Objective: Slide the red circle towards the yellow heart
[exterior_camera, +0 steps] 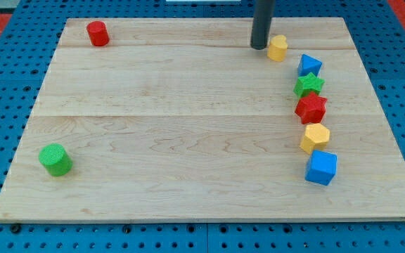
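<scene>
The red circle (98, 33) stands near the board's top left corner. The yellow heart (278, 48) sits near the top edge, right of centre. My tip (259, 46) is the lower end of a dark rod coming down from the view's top. It rests just left of the yellow heart, very close to it, and far to the right of the red circle.
A column of blocks runs down the right side: a blue triangle (309, 65), a green star (309, 85), a red star (311, 107), a yellow hexagon (315, 137), a blue cube (321, 167). A green circle (55, 159) stands at bottom left. The wooden board (188, 126) lies on a blue pegboard.
</scene>
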Robot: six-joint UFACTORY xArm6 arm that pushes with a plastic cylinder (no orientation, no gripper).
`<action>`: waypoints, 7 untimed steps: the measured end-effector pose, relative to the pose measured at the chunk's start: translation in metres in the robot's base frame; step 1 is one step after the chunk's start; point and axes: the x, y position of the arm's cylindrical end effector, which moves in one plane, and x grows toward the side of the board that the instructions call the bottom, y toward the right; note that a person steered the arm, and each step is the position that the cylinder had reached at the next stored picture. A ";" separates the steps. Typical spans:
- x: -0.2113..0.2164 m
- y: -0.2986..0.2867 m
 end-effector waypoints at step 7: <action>0.021 0.107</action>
